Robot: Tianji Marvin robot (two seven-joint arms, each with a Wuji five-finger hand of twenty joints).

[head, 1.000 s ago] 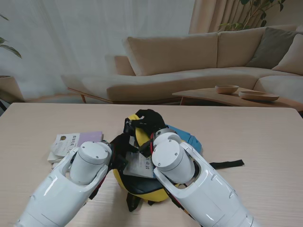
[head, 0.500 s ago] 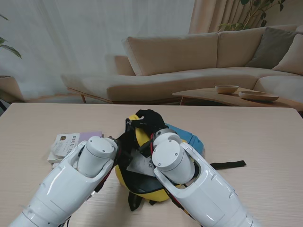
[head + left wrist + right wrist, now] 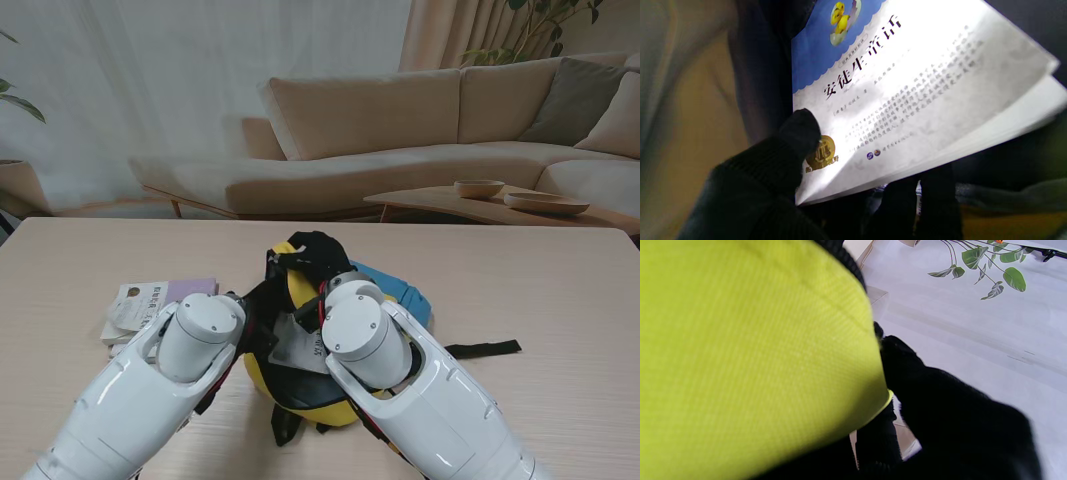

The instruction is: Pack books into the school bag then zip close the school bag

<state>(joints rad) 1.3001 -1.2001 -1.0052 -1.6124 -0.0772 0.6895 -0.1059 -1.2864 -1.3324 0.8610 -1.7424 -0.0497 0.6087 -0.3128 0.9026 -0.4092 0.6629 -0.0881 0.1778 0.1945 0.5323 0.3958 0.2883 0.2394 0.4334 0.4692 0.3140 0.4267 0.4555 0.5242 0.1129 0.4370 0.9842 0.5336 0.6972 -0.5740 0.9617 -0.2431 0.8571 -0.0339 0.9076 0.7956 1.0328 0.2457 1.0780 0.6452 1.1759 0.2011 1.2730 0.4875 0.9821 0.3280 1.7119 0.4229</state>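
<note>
Left hand [image 3: 780, 173], in a black glove, opens around a white-and-blue book [image 3: 907, 93] at its corner, letting it go in the open mouth of the yellow school bag [image 3: 300, 290] mid-table. Right hand [image 3: 940, 406] grips the bag's yellow fabric. Both forearms hide most of the bag from the stand view. More books [image 3: 150, 300] lie just left of it; a black strap [image 3: 485, 348] trails right.

Pale wood-grain worktop [image 3: 560, 290] in front. Beyond it, long beige fabric corner sofa [image 3: 400, 130] with a grey-green cushion [image 3: 575, 100]. Low light-wood coffee table [image 3: 440, 205] bearing two shallow wooden bowls [image 3: 478, 188]. Sheer white curtains [image 3: 150, 90] glowing with daylight; beige drape [image 3: 450, 30] and green leafy houseplant [image 3: 550, 15] at far right.
</note>
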